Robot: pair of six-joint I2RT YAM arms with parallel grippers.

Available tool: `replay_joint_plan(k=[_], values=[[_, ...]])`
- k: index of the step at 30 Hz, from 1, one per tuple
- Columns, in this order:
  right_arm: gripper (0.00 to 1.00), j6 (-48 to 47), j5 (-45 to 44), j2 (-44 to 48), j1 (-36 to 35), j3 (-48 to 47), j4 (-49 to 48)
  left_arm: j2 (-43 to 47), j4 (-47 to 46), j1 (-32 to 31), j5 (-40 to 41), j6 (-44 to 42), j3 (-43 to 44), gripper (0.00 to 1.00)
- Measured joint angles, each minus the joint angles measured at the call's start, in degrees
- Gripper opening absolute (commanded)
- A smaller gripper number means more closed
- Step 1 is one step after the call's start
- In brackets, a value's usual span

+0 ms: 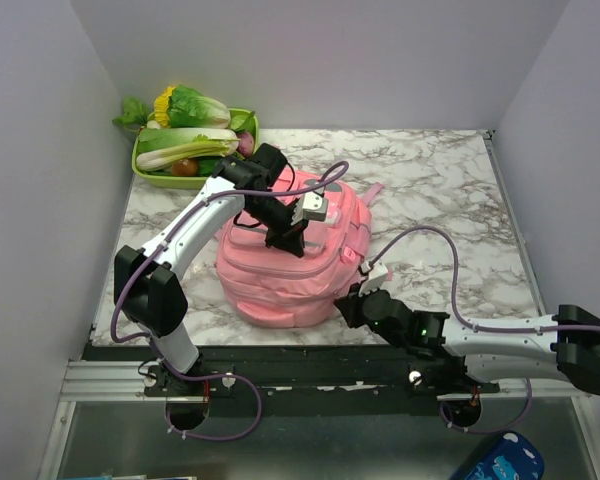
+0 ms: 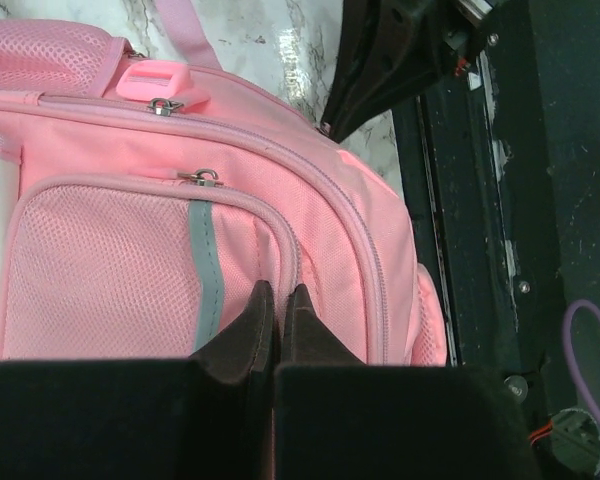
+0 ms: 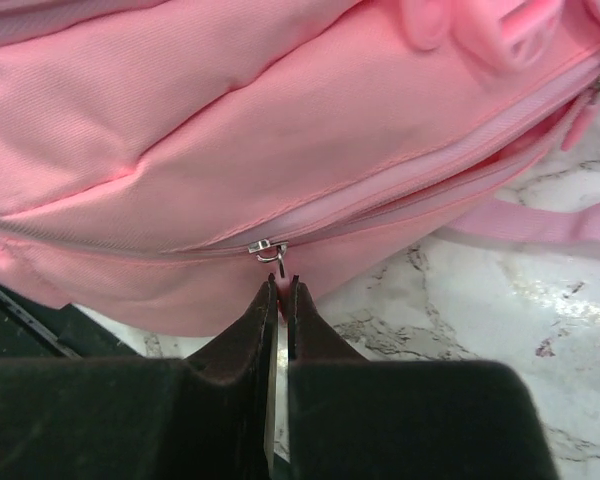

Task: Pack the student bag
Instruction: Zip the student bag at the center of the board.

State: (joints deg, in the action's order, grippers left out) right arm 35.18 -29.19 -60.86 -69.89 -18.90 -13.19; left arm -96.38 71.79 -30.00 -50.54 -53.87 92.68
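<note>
Backpack, soft and pink: the student bag [image 1: 290,270] lies in the middle of the marble counter [image 1: 440,200], with both arms reaching onto it.

Your right claw [image 3: 281,283] is at the bag's near lower edge. Its jaws are drawn down to a sliver on the hanging end of a small metal zipper pull [image 3: 276,262]. Only the very tip of the pull looks caught. That shallow pinch is the main risk: if you tug along the zip line, the pull may slide out and the claw will travel on with nothing in it.

Your left claw [image 2: 278,290] is closed tight, with its tips pressed on the front pocket just beside a grey stripe [image 2: 208,270]. You cannot tell from this view whether any fabric is caught between them. If it is only resting there, the whole bag may drag across the counter when the zipper resists, and the pocket will not open.

The fabric above the zip bulges in soft folds (the sort that get nipped by a slider), so a jam is possible. A pink strap [image 3: 540,225] lies on the counter near the right claw's side, and a low sweep that way could snag it.
</note>
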Motion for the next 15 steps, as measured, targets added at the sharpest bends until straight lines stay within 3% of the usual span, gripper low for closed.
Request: replay_joint_plan(k=[15], values=[[0.01, -2.9, 5.0, -7.0, 15.2, -4.2, 5.9, 0.2, 1.3, -0.3, 0.2, -5.9, -4.0, 0.0]])
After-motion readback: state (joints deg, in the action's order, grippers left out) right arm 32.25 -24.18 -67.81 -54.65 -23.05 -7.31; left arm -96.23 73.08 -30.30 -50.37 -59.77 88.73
